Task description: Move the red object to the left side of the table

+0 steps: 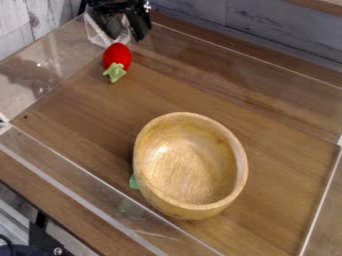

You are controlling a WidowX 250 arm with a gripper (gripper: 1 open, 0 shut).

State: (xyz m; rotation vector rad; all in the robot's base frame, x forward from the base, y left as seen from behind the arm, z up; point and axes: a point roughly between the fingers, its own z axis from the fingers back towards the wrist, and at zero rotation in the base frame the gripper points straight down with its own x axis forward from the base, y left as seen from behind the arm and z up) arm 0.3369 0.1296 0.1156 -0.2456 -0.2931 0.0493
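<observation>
no readable text, labels, brands, numbers or signs on anything in view.

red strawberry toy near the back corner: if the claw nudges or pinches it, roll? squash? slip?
The red object looks small and rounded, so a sideways nudge would probably roll or skid it on the smooth table. It seems soft and light, likely giving under a pinch. Its green cap juts out on one side, so any roll may curve. The open claw sits just above it.

one red object (116, 58), one wooden bowl (191, 164), one green scrap (135, 183)
</observation>
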